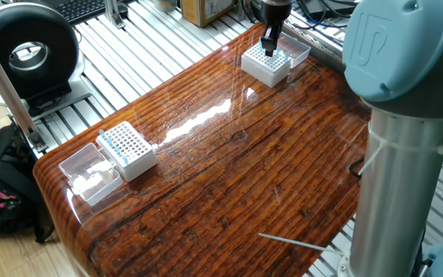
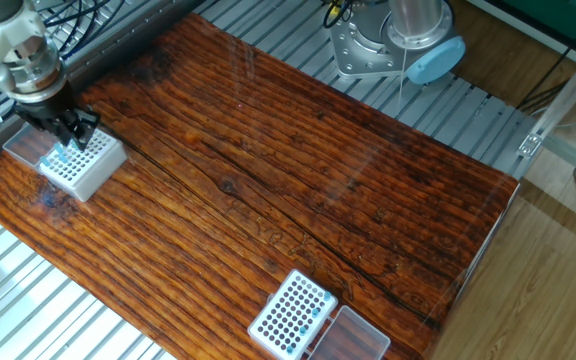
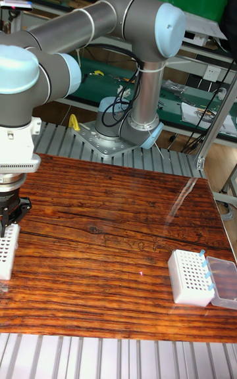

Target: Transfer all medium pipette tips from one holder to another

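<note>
Pincer (image 2: 68, 140) hanging directly over the far white holder (image 2: 83, 165) at one end of the counter (image 2: 298, 190), fingers pointing straight down among the medium pipette tips (image 2: 60, 155) standing upright in the grid, long axes vertical and in line with the approach. Gap between the fingers looking narrow, grip on a tip impossible to confirm. Waiting well apart at the opposite end, the second holder (image 2: 290, 312), blue-topped tips (image 1: 108, 142) lining one edge.

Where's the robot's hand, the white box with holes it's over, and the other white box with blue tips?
Robot's black hand (image 2: 65, 143), other fixed view, between fingertips.
White holed box under it (image 2: 90, 167), other fixed view, top grid.
Other white holed box (image 1: 131, 146), one fixed view, top grid.
</note>
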Controlling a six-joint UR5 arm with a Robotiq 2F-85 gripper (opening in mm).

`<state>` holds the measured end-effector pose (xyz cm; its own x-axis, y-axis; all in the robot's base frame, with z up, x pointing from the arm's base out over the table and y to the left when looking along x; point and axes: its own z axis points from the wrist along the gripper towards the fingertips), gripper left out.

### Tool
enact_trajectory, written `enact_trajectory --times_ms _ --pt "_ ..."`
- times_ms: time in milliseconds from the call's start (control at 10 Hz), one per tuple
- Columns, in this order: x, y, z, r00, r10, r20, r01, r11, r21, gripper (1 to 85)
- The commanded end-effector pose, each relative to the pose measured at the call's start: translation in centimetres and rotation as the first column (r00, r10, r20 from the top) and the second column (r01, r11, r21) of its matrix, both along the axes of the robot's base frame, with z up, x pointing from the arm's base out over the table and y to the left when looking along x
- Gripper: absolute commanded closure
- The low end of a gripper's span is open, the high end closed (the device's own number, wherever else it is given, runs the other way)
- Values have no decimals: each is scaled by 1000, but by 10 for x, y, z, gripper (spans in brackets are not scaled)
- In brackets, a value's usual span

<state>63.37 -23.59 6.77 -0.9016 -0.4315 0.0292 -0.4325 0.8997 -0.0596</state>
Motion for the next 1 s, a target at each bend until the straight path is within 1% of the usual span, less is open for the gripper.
enact_trajectory --times_ms 0,900 --pt "1 2 -1 1000 -1 6 1 1000 11 560" --pt "2 2 -2 1000 -6 8 6 1000 13 657"
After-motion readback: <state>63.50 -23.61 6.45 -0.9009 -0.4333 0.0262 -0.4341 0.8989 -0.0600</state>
